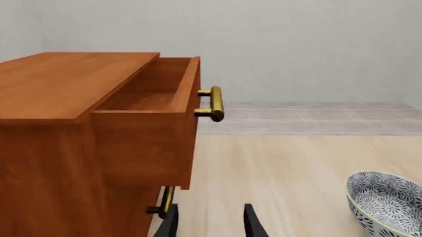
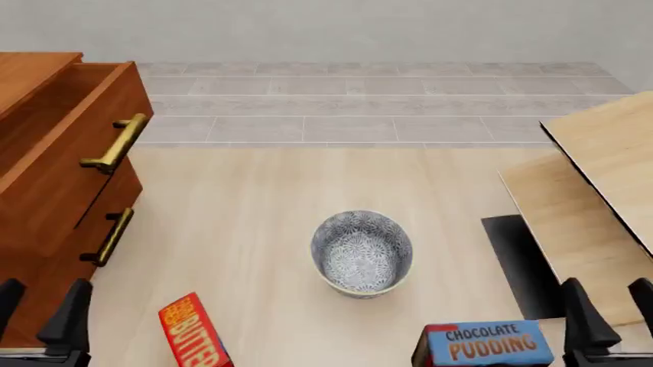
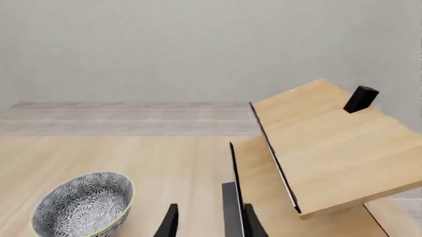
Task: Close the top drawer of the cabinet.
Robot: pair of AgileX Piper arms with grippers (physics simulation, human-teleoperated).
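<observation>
The reddish-brown cabinet (image 2: 30, 73) stands at the table's left edge. Its top drawer (image 2: 72, 183) is pulled out, with the inside showing and the brass bar handle (image 2: 118, 143) facing the table's middle. In the left wrist view the drawer (image 1: 148, 148) juts out from the cabinet (image 1: 66, 84), its handle (image 1: 214, 103) ahead of and above the fingers. My left gripper (image 2: 39, 310) is open and empty, low at the near left, close to the cabinet's front. My right gripper (image 2: 612, 310) is open and empty at the near right.
A patterned bowl (image 2: 362, 252) sits mid-table. A red box (image 2: 194, 332) and a chocolate pudding box (image 2: 488, 344) lie at the near edge. Pale wooden boards (image 2: 602, 191) tilt up at the right, over a black patch (image 2: 521, 260). The second drawer's handle (image 2: 110, 237) sticks out below.
</observation>
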